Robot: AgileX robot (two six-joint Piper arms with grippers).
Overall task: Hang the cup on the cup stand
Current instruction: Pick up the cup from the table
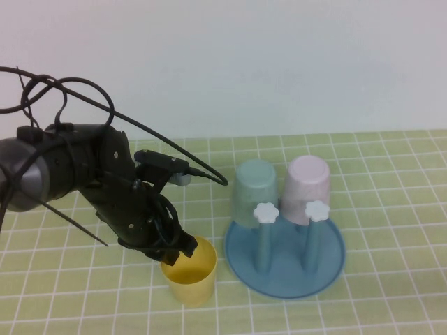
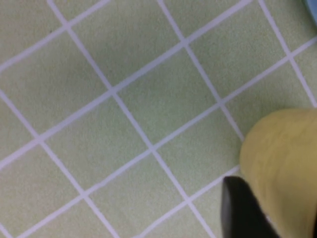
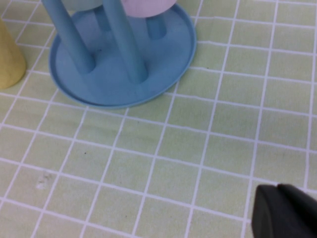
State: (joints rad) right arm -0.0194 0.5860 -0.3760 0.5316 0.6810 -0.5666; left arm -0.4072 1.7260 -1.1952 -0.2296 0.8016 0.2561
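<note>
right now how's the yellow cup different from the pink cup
The yellow cup stands upright on the tablecloth, mouth up; the pink cup sits upside down on a post of the cup stand.
The yellow cup is off the stand, on its left; the pink cup is raised above the blue base.
The left gripper is at the yellow cup's rim; nothing touches the pink cup.
Both are plain, tapered and handleless.

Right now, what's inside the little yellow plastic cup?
One finger of the left gripper dips inside the small yellow plastic cup at its rim. Otherwise only bare yellow wall shows; the bottom is hidden. The right gripper sits off-camera.
</note>
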